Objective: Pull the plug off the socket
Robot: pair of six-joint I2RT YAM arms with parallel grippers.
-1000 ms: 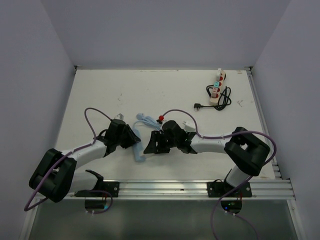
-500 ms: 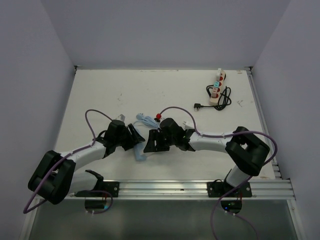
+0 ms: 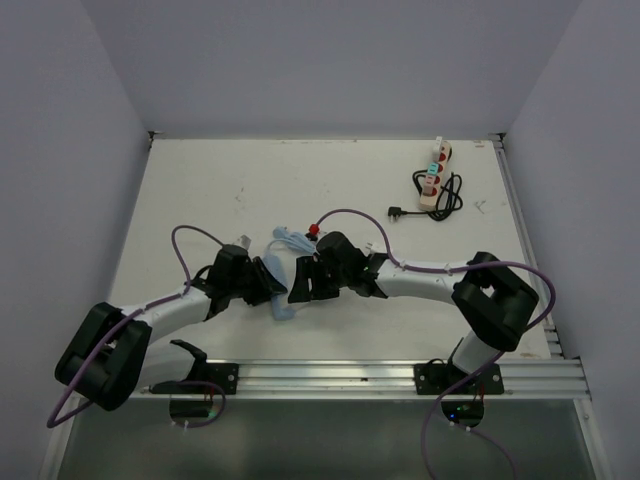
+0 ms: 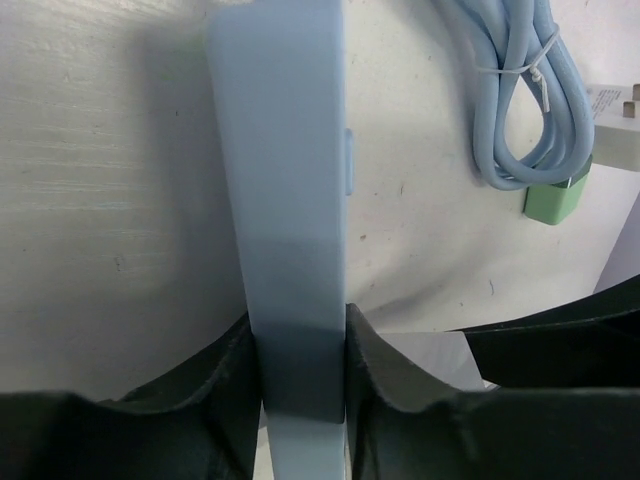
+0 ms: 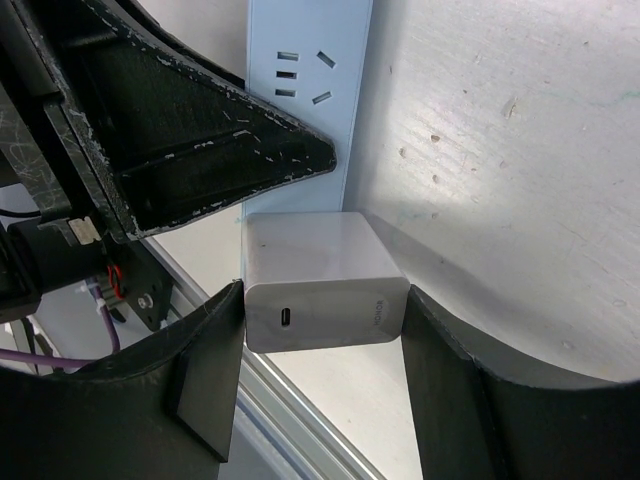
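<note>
The pale blue power strip (image 4: pixel 285 180) lies close to the near edge of the bench (image 3: pixel 250 180), a little left of the middle, and both arms meet over it. The left end effector (image 4: pixel 297 350) is pinching the strip: in the left wrist view the strip is seen edge-on, and the two dark fingers (image 4: pixel 150 420) press on its opposite long faces with no gap showing. The white charger plug (image 5: pixel 320 275) sits against the socket face of the strip, just below a free set of socket holes. Its prongs are hidden, so I cannot tell how deep it is seated. The right end effector (image 5: pixel 322 305) is closed around this plug, one finger touching each side of the white block, whose end with the small port faces the camera. A black finger of the left arm crosses the strip just beside the plug. Farther in on the bench, just beyond the two end effectors, lies a bundled blue cable (image 4: pixel 525 90) with a green block beside it. Well apart from all this, near the far right corner, lies a white power strip (image 3: pixel 437 172) with a coiled black cord (image 3: pixel 450 195) beside it.
</note>
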